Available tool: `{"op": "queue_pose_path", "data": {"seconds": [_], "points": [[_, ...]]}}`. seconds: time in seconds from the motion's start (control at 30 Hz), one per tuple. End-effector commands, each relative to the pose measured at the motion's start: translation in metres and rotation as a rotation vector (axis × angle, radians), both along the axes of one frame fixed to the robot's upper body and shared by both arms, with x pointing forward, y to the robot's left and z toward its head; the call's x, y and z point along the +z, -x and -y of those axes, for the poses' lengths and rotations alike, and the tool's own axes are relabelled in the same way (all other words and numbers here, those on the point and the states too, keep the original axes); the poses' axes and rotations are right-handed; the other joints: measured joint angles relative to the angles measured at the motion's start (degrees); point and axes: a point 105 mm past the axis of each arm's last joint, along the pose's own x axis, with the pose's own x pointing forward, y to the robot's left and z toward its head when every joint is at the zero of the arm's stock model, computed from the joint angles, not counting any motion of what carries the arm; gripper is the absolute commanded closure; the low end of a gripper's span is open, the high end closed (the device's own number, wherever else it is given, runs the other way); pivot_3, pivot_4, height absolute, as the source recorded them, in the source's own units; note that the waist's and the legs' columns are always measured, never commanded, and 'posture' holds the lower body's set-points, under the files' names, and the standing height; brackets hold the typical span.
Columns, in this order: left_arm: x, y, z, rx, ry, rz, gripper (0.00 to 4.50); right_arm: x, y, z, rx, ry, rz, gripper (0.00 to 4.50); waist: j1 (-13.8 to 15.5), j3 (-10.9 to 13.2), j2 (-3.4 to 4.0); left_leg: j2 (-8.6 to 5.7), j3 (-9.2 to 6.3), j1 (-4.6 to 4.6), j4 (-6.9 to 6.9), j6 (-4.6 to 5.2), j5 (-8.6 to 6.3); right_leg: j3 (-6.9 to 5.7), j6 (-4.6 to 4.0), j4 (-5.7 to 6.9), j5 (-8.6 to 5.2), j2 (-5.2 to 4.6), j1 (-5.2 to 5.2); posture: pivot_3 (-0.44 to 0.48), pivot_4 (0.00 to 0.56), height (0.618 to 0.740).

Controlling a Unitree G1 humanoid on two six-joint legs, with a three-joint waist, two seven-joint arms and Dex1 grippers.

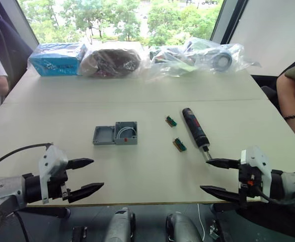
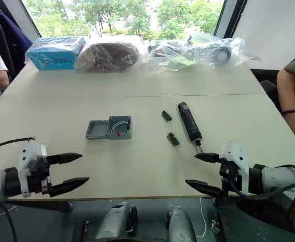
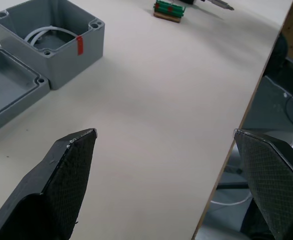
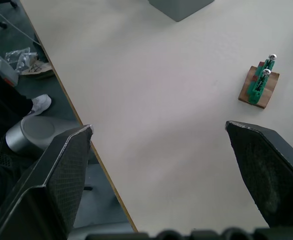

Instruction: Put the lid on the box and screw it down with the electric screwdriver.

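A pale bench (image 1: 137,171), made of two tops joined by a seam, runs toward a wide window (image 1: 122,17) bright with green trees. Dark window frames slant at both sides. Daylight falls evenly over the surface. Below the near edge lies dark floor (image 4: 16,30).
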Motion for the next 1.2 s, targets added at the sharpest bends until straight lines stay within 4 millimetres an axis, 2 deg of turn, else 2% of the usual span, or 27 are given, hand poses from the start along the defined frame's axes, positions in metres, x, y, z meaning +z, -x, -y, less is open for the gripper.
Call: {"op": "queue_pose_path", "data": {"seconds": [0.03, 0.27, 0.5, 0.77, 0.9, 1.0, 1.1, 1.2], "points": [[0.010, 0.001, 0.003, -0.023, 0.000, 0.049, 0.00, 0.008, 0.000, 0.002, 0.007, 0.017, 0.031, 0.02, 0.0, 0.0, 0.00, 0.00, 0.00, 0.00, 0.00, 0.00, 0.00, 0.00, 0.00, 0.00, 0.00, 0.00, 0.00, 0.000, 0.150, 0.740], [0.021, -0.015, 0.000, -0.012, 0.003, 0.090, 0.00, 0.015, -0.005, -0.003, 0.013, 0.003, 0.060, 0.02, 0.0, 0.0, 0.01, 0.00, 0.00, 0.00, 0.00, 0.00, 0.00, -0.01, 0.00, 0.00, 0.00, 0.00, -0.01, 0.000, 0.150, 0.740], [0.018, -0.007, 0.003, -0.069, -0.015, 0.067, 0.00, 0.016, -0.005, -0.006, 0.017, 0.001, 0.062, 0.02, 0.0, 0.0, 0.01, 0.00, 0.06, -0.20, -0.01, 0.01, 0.01, 0.01, -0.01, 0.01, 0.01, 0.03, 0.01, 0.000, 0.150, 0.740], [0.016, -0.008, -0.001, -0.066, -0.048, 0.081, 0.00, 0.014, -0.007, -0.009, 0.021, -0.003, 0.065, 0.02, 0.0, 0.0, 0.01, 0.02, 0.06, -0.18, -0.01, 0.00, 0.00, 0.00, -0.01, 0.00, 0.01, 0.03, -0.09, 0.000, 0.150, 0.740], [0.023, -0.019, 0.002, -0.079, -0.056, 0.121, 0.00, 0.015, -0.010, -0.014, 0.029, -0.008, 0.082, 0.02, 0.1, 0.0, 0.01, 0.03, 0.04, -0.18, -0.01, 0.01, 0.00, -0.01, -0.01, 0.02, 0.01, 0.04, -0.10, 0.000, 0.150, 0.740], [0.028, -0.041, 0.004, -0.143, -0.130, 0.171, 0.00, 0.017, -0.017, -0.020, 0.028, -0.013, 0.118, 0.02, 0.2, 0.0, 0.01, 0.01, 0.01, -0.13, 0.01, 0.00, 0.01, -0.03, -0.01, 0.02, 0.01, 0.06, -0.11, 0.000, 0.150, 0.740], [0.038, -0.064, 0.019, -0.302, -0.163, 0.231, 0.00, 0.018, -0.023, -0.031, 0.034, -0.031, 0.150, 0.02, 0.2, 0.0, 0.00, 0.01, 0.03, -0.15, 0.02, 0.01, 0.01, -0.02, -0.01, 0.02, 0.01, 0.09, -0.01, 0.000, 0.150, 0.740], [0.034, -0.084, 0.027, -0.448, -0.226, 0.257, 0.00, 0.018, -0.028, -0.040, 0.031, -0.047, 0.173, 0.02, 0.1, 0.0, -0.01, -0.21, 0.08, -0.19, 0.04, 0.02, 0.02, -0.01, -0.01, 0.04, 0.01, 0.13, 0.08, 0.000, 0.150, 0.740]]}}
